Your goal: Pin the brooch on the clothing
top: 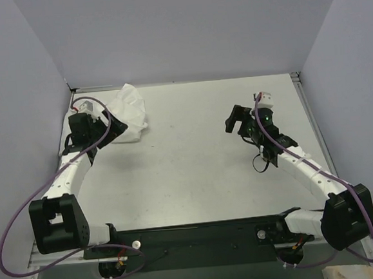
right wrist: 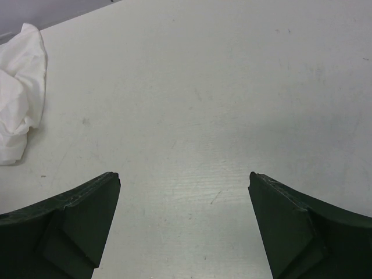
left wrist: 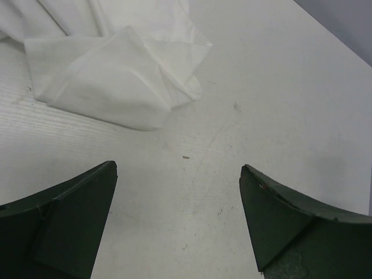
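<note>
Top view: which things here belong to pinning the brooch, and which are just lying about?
For the job: white shirt, crumpled; left hand, open; right hand, open. No brooch in sight.
Just about: purple cables; black base rail.

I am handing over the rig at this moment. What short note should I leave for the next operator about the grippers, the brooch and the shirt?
Left gripper: open, empty, over the table, just short of the white T-shirt.
Right gripper: open, empty, well apart from the shirt.
T-shirt: crumpled at the table's far left; its print is not showing.
Brooch: not visible in any view.
Done: nothing, as far as can be seen.
Left: find the brooch, probably spread the shirt, then pin it.
</note>
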